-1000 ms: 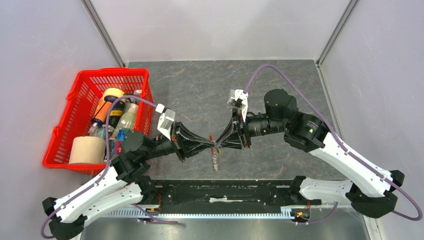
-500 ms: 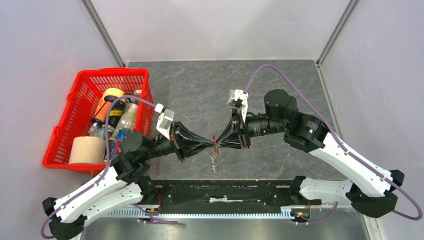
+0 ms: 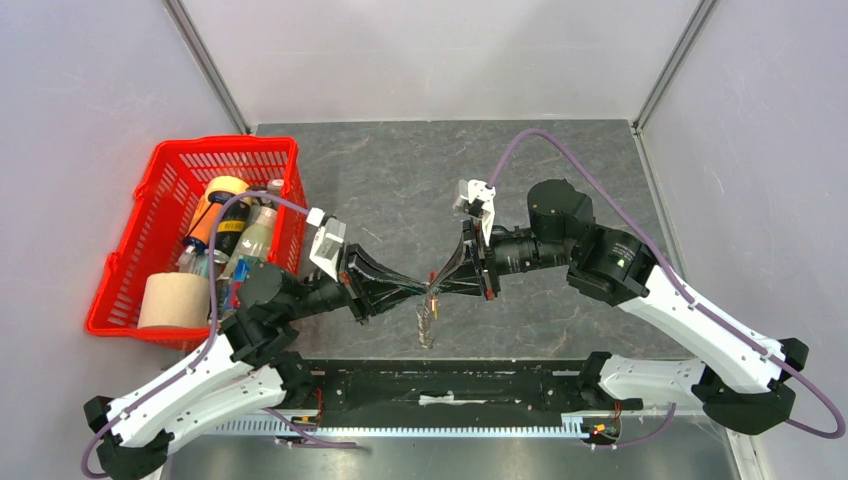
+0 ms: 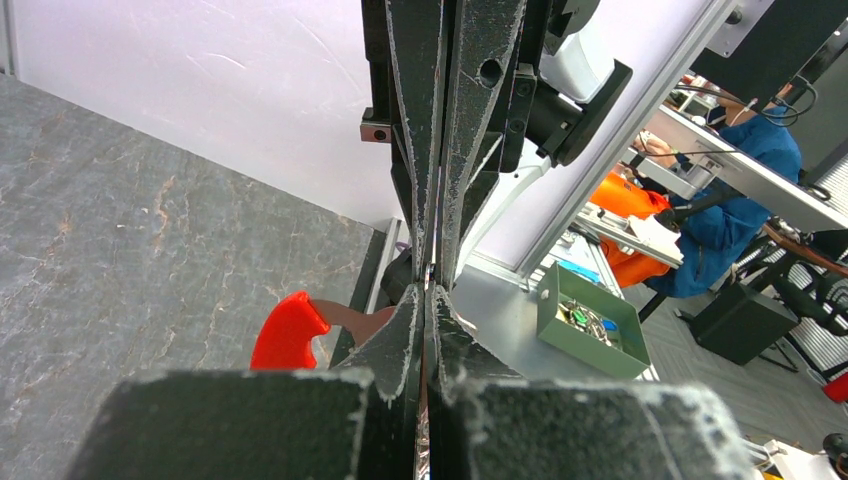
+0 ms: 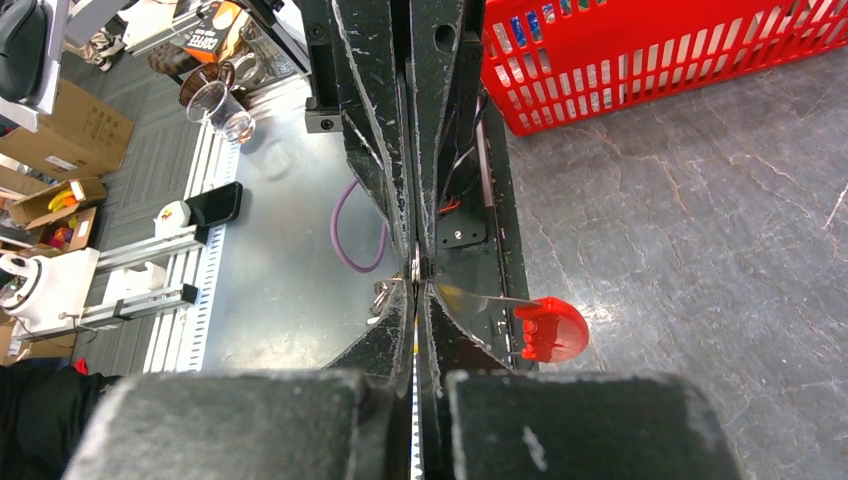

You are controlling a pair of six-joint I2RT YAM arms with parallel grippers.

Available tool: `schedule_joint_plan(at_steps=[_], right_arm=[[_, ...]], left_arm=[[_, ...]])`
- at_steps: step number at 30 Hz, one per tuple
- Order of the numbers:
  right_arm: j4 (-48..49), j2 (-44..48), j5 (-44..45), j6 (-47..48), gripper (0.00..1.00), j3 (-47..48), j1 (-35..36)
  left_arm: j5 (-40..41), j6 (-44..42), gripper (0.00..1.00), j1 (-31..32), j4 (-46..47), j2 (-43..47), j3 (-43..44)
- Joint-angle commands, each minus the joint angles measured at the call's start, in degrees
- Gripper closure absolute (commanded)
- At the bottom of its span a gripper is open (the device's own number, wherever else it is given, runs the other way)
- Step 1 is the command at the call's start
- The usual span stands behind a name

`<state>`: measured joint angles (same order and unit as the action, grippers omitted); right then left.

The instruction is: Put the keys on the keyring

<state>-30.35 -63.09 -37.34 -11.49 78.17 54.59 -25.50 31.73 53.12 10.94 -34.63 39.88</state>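
1. In the top view the left gripper (image 3: 422, 292) and the right gripper (image 3: 436, 287) meet tip to tip in the lower middle of the frame, above the grey bench (image 3: 380, 180). The contact itself is too small to read there.
2. Both pairs of jaws are pressed together. Each wrist view shows only a thin bright sliver in the seam of its own jaws, so I cannot tell what each pair pinches, or which pair carries the load.
3. The keys (image 3: 428, 322) hang as a small silvery bunch just below the meeting tips in the top view. Single keys in it and their colours cannot be told apart.
4. In the top view the head of one key is only a red speck at the tips.
5. The left wrist view shows the key's head as a curved red piece (image 4: 288, 330) at the lower left, on a brownish strip that runs behind a jaw. The right wrist view shows that head as a rounded red piece (image 5: 550, 328) right of centre, on a silvery strip reaching the tips. No view shows the keyring's whole loop.
6. The key bunch is hidden in the left wrist view. In the right wrist view a few silvery bits (image 5: 380, 294) peek out just left of the tips.
7. The red basket (image 3: 150, 190) stands at the left of the top view and holds a paper roll (image 3: 172, 300) and bottles. One corner of it fills the upper right of the right wrist view.
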Motion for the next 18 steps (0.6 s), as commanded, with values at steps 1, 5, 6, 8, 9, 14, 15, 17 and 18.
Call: schedule_joint_plan(at_steps=[1, 5, 6, 8, 9, 14, 15, 17, 18], right_arm=[[1.35, 0.0, 0.51, 0.42, 1.0, 0.45, 0.76], [0.18, 0.16, 0.13, 0.7, 1.0, 0.74, 0.91], [-0.47, 0.14, -0.09, 0.94, 1.0, 0.98, 0.93], [-2.25, 0.15, -0.16, 1.28, 1.0, 1.49, 0.91], [-3.0, 0.11, -0.38, 1.44, 1.0, 1.76, 0.94], [-8.06, -0.03, -2.71, 1.84, 1.0, 3.77, 0.91], [-8.83, 0.0, -2.93, 1.99, 1.0, 3.88, 0.92], [-9.95, 0.16, -5.09, 2.01, 1.0, 4.18, 0.95], [-10.62, -0.03, -6.16, 1.88, 1.0, 4.54, 0.95]], left_arm=[[1.42, 1.74, 0.98, 0.01, 4.37, 0.52, 0.58], [-0.75, 2.13, 0.95, 0.01, 3.98, 0.21, 0.61], [-1.88, 2.03, 0.9, 0.04, 3.02, 0.19, 0.91], [-3.9, 1.6, 0.82, 0.03, 0.42, -0.33, 2.23], [-4.98, 1.33, 0.78, 0.05, -1.23, -0.54, 2.75], [-8.68, -0.19, 0.66, 0.05, -7.53, -0.4, 4.99], [-8.86, -0.51, 0.65, 0.05, -8.79, -0.4, 5.49], [-9.01, -1.29, 0.63, 0.05, -11.28, -0.65, 6.28], [-8.96, -1.63, 0.62, 0.05, -12.66, -0.85, 6.64]])
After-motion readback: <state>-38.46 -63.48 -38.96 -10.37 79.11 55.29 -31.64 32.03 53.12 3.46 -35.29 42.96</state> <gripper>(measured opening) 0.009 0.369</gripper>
